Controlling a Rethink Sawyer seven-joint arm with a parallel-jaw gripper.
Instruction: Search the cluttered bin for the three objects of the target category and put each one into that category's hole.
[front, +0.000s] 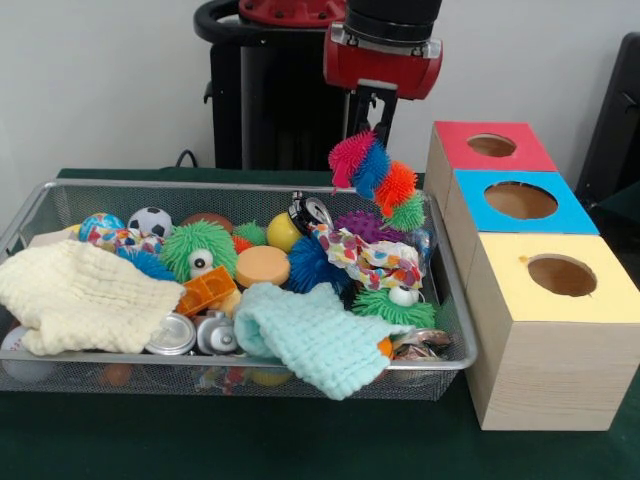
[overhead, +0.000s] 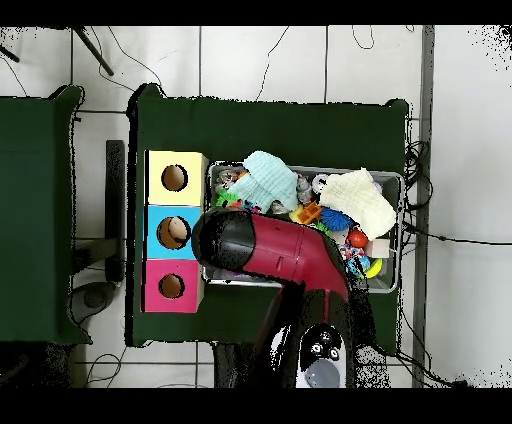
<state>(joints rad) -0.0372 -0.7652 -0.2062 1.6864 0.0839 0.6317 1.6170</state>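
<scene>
The wire mesh bin is full of toys and cloths. Two silvery cans lie side by side near its front wall, one left of the other, between a cream cloth and a mint cloth. A third can, black with a silvery top, shows near the bin's back. My gripper hangs over the bin's back right part, shut on one end of a spiky toy with pink, blue, orange and green segments, held above the other toys. In the overhead view the arm hides the gripper.
Three wooden boxes with round holes stand right of the bin: red top farthest, blue in the middle, yellow nearest. Balls, fuzzy toys and a patterned cloth fill the bin. The overhead view shows the boxes left of the bin.
</scene>
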